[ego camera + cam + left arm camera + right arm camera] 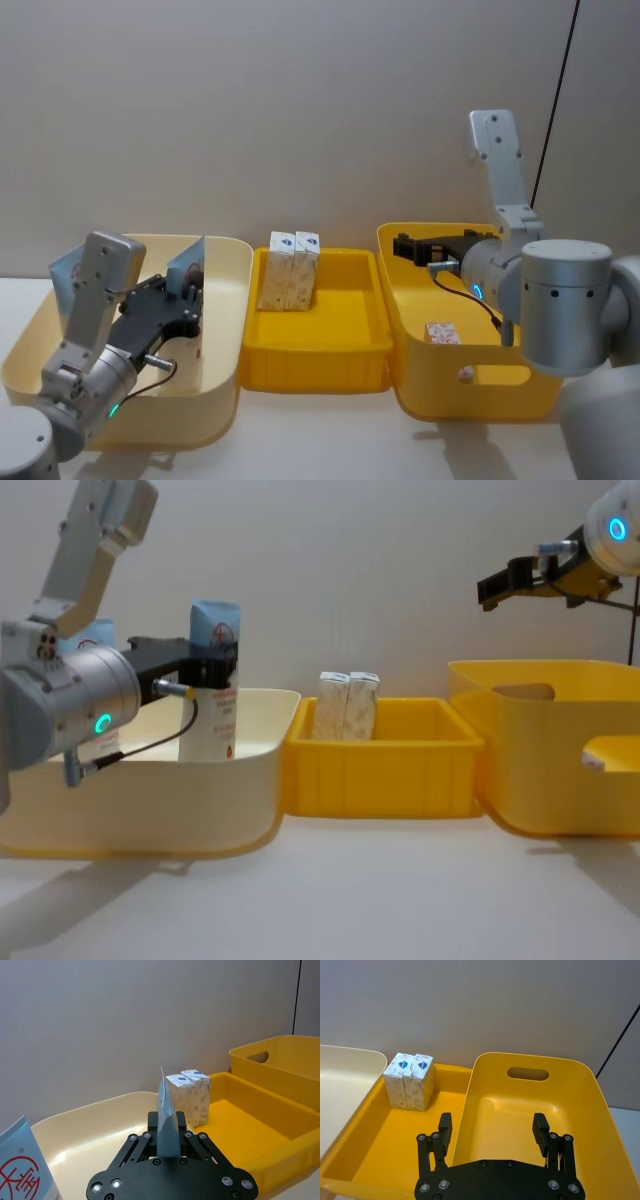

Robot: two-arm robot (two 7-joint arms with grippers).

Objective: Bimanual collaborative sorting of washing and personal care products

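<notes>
My left gripper [188,300] is shut on a pale-blue squeeze tube [212,695] and holds it upright inside the cream tub [225,330]; the same tube [166,1120] shows edge-on between the fingers. A second tube [20,1165] with a red logo stands in that tub, farther left. Two speckled cartons [289,270] stand side by side at the back left of the middle yellow tray [320,365]. My right gripper [492,1130] hovers open and empty above the right yellow tub [470,395]. One small carton [442,333] lies on that tub's floor.
The three containers stand in a row on a pale table, close against each other, with a grey wall right behind. A dark cable runs down the wall at the far right. Bare table lies in front of the containers.
</notes>
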